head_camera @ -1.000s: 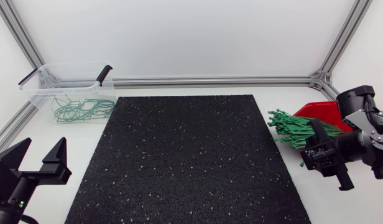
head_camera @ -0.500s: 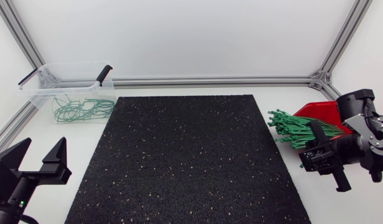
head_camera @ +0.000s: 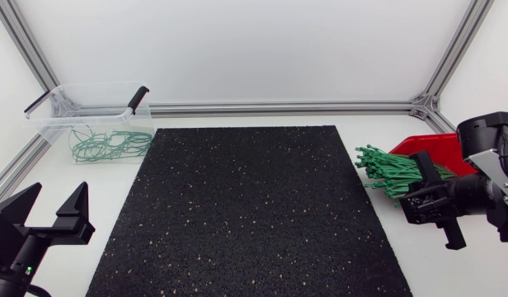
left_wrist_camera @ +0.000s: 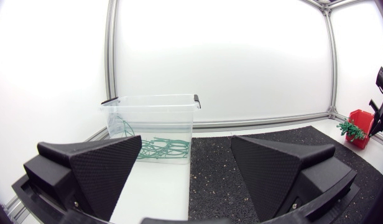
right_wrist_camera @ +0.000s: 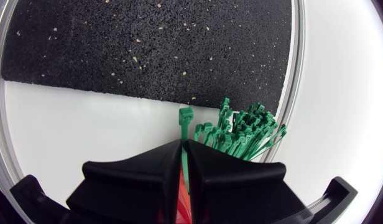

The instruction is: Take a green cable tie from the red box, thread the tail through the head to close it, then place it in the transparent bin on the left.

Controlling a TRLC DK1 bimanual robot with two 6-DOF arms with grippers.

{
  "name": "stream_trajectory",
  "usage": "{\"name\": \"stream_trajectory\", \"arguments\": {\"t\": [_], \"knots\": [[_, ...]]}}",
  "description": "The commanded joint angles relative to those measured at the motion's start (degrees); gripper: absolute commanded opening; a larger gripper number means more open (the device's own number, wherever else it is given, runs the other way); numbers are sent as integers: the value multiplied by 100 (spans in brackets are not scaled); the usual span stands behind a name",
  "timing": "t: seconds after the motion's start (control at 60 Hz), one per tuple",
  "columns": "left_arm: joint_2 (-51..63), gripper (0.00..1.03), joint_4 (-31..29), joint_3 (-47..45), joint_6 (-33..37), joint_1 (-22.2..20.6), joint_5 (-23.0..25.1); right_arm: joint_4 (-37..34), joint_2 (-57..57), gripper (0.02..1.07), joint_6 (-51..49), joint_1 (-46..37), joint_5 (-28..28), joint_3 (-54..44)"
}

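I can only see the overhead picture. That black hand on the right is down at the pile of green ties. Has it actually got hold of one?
Observer: Yes. Its own camera shows the right hand shut on a single green cable tie, whose head pokes out ahead of the fingertips.
Operator: Is that one tangled up with the others?
Observer: Its head end stands apart, beside the bundle. Further back, under the hand, I cannot tell.
Operator: And the hand on the other side?
Observer: The left hand is open, and its camera shows the transparent bin ahead, left of centre, partly behind the left finger.
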Motion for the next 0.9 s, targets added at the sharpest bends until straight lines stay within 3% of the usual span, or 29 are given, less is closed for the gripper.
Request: {"name": "stream_trajectory", "arguments": {"t": [0.0, 0.883], "knots": [[-14, 100, -152, -220, 61, -34, -27, -90, -53, 8, -122, 13, -48, 30], [-14, 100, -161, -220, 61, -52, -1, -1207, -625, 8, 880, -66, -1068, 1542]]}}
